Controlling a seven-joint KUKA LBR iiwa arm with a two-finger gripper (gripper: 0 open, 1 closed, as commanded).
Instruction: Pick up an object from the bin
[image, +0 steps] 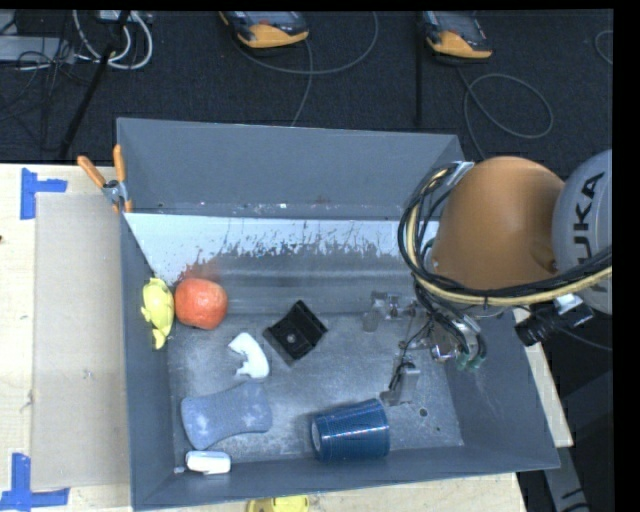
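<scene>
My gripper (391, 348) hangs low over the right half of the bin floor, under the arm's orange cover. Its two fingers stand apart, one fingertip (376, 312) toward the back and the other toward the front, with bare floor between them, so it is open. A dark blue cup (350, 432) lies on its side just in front and left of the front fingertip, apart from it. A flat black square piece (295, 332) lies to the left of the gripper.
Further left lie a white curved piece (250, 357), an orange ball (200, 303) touching a yellow toy (157, 312) at the left wall, a grey-blue soft object (225, 415) and a small white item (208, 462) in the front left corner.
</scene>
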